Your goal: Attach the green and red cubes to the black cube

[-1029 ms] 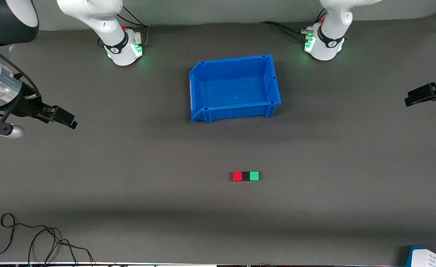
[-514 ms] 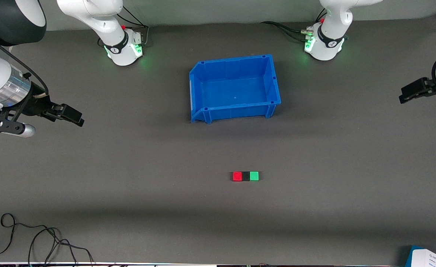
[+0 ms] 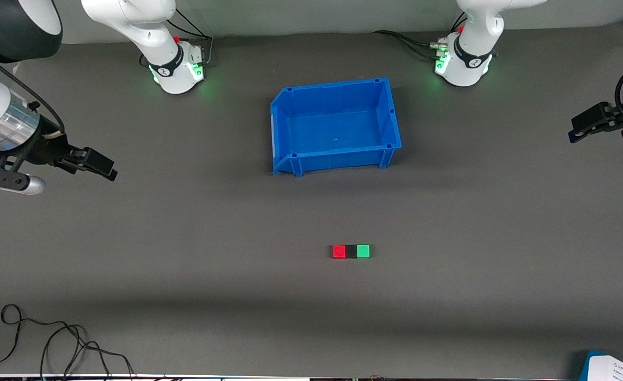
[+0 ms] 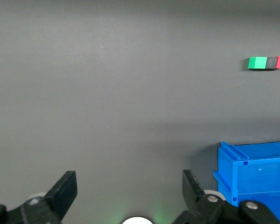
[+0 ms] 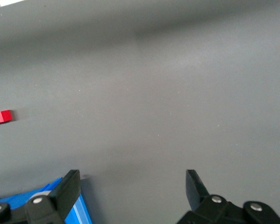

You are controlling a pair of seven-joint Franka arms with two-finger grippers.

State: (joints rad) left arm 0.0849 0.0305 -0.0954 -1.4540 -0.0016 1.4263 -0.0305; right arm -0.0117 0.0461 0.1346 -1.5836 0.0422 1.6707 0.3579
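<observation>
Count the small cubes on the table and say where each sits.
3, touching in one row nearer the camera than the blue bin: red cube toward the right arm's end, black cube between, green cube toward the left arm's.

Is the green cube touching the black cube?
Touching: the front view shows the green cube flush against the black cube, no mat between them.

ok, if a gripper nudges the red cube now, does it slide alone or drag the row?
The red cube sits flush against the black cube, so the row probably shifts together. Flat faces: unlikely to roll. Small, likely light.
</observation>
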